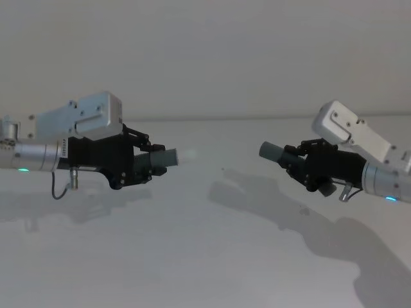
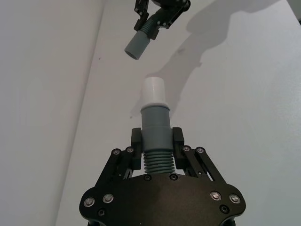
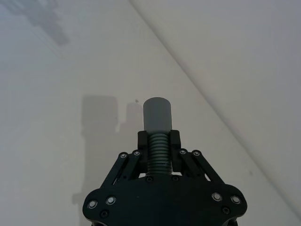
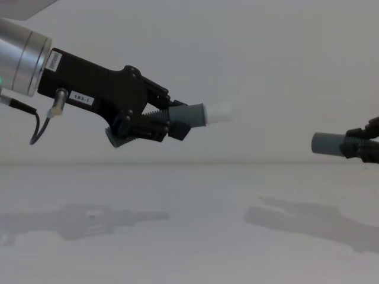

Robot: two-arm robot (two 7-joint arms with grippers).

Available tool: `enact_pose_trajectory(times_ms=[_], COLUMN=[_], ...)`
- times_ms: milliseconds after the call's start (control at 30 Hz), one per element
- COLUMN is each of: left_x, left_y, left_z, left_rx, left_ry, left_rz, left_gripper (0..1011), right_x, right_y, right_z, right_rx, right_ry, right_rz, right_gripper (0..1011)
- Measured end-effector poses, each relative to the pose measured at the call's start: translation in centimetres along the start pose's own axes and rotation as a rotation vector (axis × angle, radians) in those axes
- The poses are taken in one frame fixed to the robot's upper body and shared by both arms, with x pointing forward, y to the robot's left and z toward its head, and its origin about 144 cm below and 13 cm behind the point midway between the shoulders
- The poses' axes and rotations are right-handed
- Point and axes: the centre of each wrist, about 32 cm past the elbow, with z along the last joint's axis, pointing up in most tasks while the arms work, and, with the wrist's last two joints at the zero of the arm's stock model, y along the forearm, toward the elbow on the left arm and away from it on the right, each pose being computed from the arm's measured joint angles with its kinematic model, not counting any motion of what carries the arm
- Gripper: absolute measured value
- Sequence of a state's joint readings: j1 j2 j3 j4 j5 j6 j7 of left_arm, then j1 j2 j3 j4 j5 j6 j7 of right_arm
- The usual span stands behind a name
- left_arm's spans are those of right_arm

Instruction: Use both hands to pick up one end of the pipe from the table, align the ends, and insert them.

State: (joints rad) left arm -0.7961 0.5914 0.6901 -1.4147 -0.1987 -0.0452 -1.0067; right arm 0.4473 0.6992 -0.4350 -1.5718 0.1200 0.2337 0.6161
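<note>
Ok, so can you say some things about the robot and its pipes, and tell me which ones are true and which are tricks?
1. The left gripper holds the white-tipped piece. True.
2. The two pieces are already joined. False: there is a gap between them.
3. The right gripper holds the grey piece. True.
4. The grey piece has a white tip too. False: its end is plain grey.
5. Both pieces are up above the table. True.
</note>
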Motion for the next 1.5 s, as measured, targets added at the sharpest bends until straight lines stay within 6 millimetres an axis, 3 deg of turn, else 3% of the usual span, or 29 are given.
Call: enact_pose_trajectory(times_ms=[767,1500], left_x=[0.0,0.0], left_y=[0.0,0.0], left_z=[0.0,0.0], left_rx=[0.000,0.000], left_ry=[0.000,0.000], left_rz=[0.000,0.000], left_gripper=[344,344], right_x=[4.1,4.4], right_y=[-0.2,1.1], right_z=[2.1,3.8], right_rx=[0.053,0.054], right_ry=[-0.167,-0.209], right_rz=[0.163,0.255], right_gripper=[244,244])
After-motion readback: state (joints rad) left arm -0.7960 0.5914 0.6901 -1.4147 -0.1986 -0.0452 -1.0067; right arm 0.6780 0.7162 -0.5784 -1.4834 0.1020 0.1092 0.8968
